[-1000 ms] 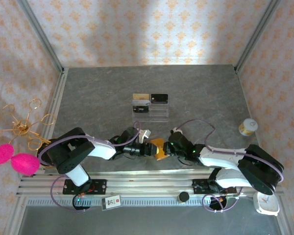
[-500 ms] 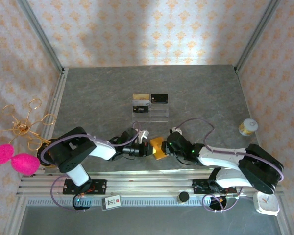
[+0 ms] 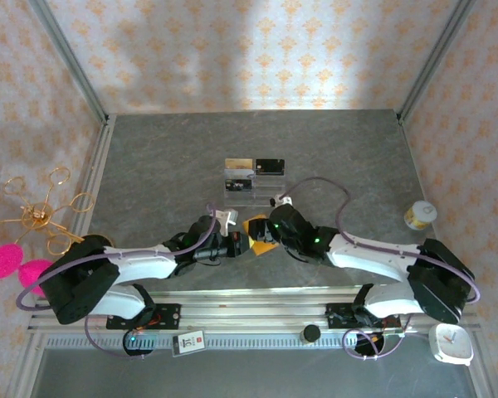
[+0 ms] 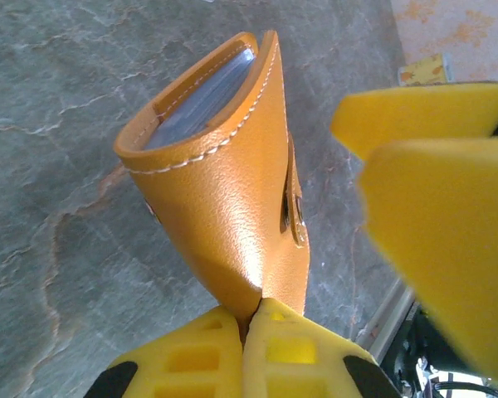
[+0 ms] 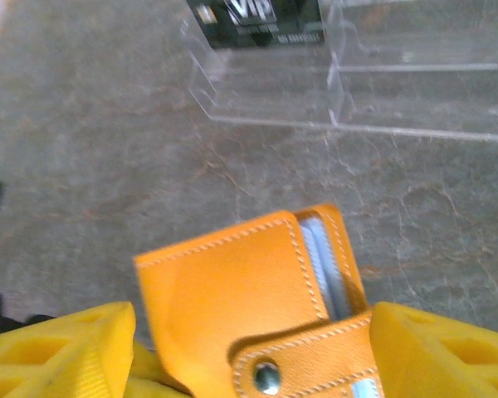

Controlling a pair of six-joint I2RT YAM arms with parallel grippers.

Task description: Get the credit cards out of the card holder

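The tan-orange card holder is held off the table between the two arms, in front of the acrylic stand. My left gripper is shut on its folded bottom edge. The holder gapes at its top, and clear plastic sleeves show edge-on inside it. Its strap tab with a metal snap lies against its body. My right gripper is open, with one yellow finger on each side of the holder. From above, the right gripper sits right against the holder.
A clear acrylic tiered stand behind the holder carries a gold card and a black card. A small yellow-white jar sits at the right. A gold wire ornament and pink balls lie outside the left rail.
The left gripper has shut on the card holder and the right gripper has opened. Both arms have carried the holder a little farther from the near edge, toward the stand.
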